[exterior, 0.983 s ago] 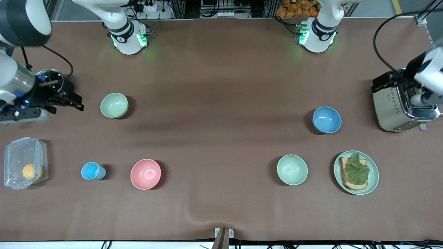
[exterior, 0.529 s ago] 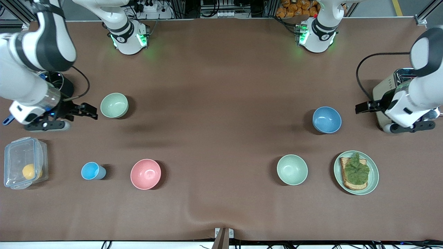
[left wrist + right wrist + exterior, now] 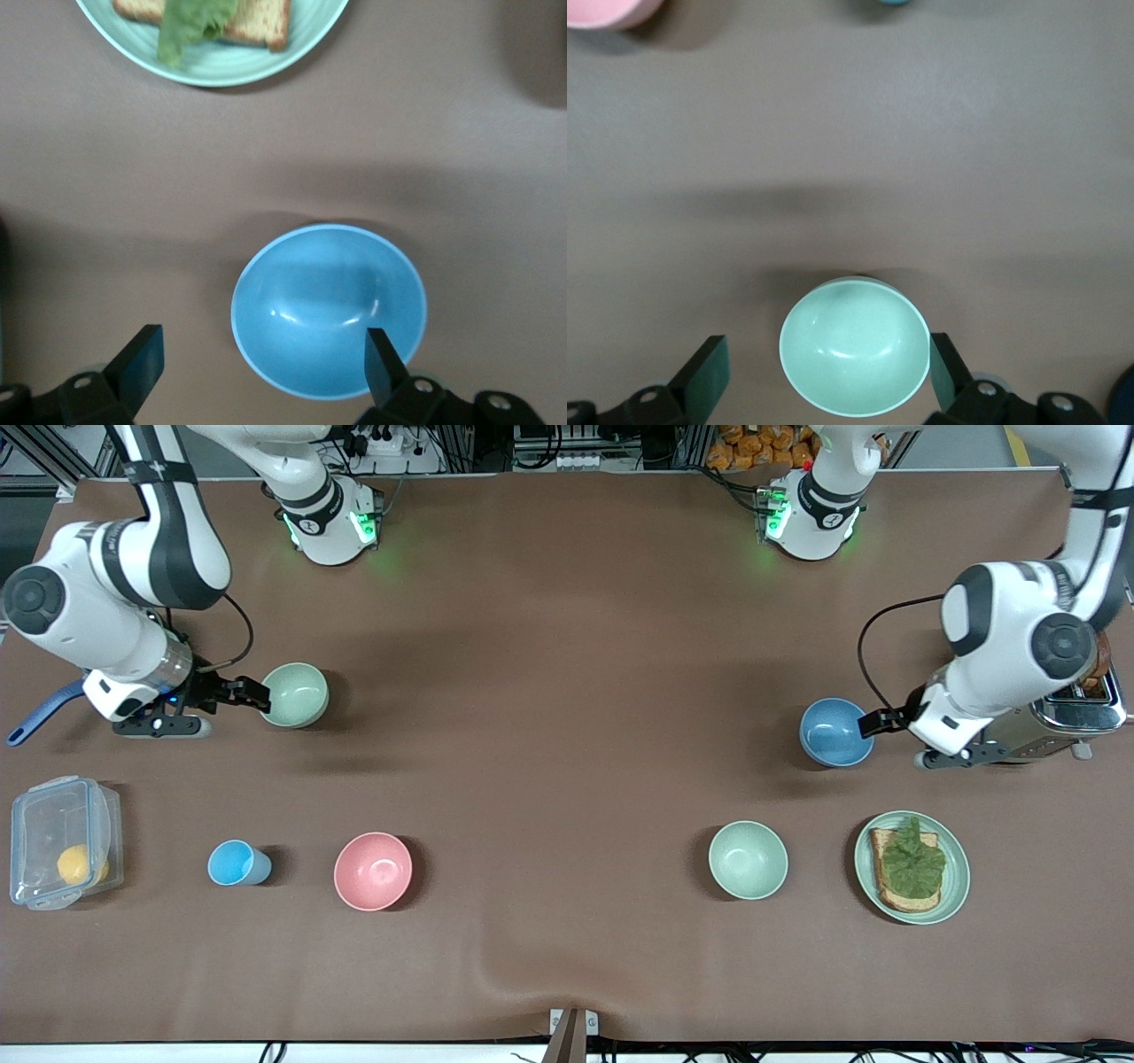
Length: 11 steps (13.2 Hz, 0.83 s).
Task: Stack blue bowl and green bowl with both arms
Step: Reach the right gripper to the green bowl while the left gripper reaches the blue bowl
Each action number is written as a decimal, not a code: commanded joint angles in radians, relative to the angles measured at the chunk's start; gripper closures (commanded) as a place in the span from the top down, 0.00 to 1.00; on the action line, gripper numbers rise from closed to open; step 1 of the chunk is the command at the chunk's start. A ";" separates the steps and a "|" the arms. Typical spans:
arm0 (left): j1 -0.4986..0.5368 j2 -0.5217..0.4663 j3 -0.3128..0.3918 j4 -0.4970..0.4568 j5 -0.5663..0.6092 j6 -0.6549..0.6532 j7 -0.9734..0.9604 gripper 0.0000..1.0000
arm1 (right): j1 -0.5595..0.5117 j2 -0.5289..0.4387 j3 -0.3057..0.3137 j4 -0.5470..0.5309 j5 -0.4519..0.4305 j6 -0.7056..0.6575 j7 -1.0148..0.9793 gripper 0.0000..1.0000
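Hovering w/ fingers spread: left gripper [image 3: 257,372] at blue bowl [image 3: 836,731], right gripper [image 3: 824,372] at green bowl [image 3: 294,694]. Risk: finger clipping a rim, bowl sliding off.

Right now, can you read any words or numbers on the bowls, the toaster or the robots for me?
No text here can be read.
Blue bowl: plain, no writing.
Green bowl: plain, no writing.
Toaster: partly hidden by the left arm; the marks in view are too small to read.
Right arm and left arm: each carries a large dark round joint cap, no readable writing.
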 commanded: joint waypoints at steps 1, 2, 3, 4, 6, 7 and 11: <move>0.010 0.008 -0.007 -0.064 0.049 0.110 0.025 1.00 | -0.050 -0.042 0.008 -0.103 0.001 0.107 -0.084 1.00; 0.018 0.026 -0.007 -0.065 0.050 0.123 0.026 1.00 | -0.087 -0.038 0.009 -0.132 0.001 0.151 -0.145 1.00; 0.027 0.051 -0.007 -0.065 0.050 0.130 0.026 1.00 | -0.119 -0.034 0.009 -0.140 0.004 0.158 -0.190 1.00; 0.027 0.075 -0.007 -0.067 0.050 0.150 0.026 1.00 | -0.136 -0.032 0.009 -0.145 0.022 0.156 -0.216 1.00; 0.027 0.091 -0.007 -0.067 0.051 0.158 0.029 1.00 | -0.167 -0.022 0.009 -0.171 0.053 0.162 -0.242 1.00; 0.029 0.102 -0.006 -0.065 0.051 0.158 0.029 0.92 | -0.172 -0.022 0.008 -0.177 0.059 0.164 -0.259 1.00; 0.027 0.120 -0.004 -0.064 0.053 0.157 0.028 0.67 | -0.207 0.001 0.009 -0.180 0.101 0.172 -0.322 1.00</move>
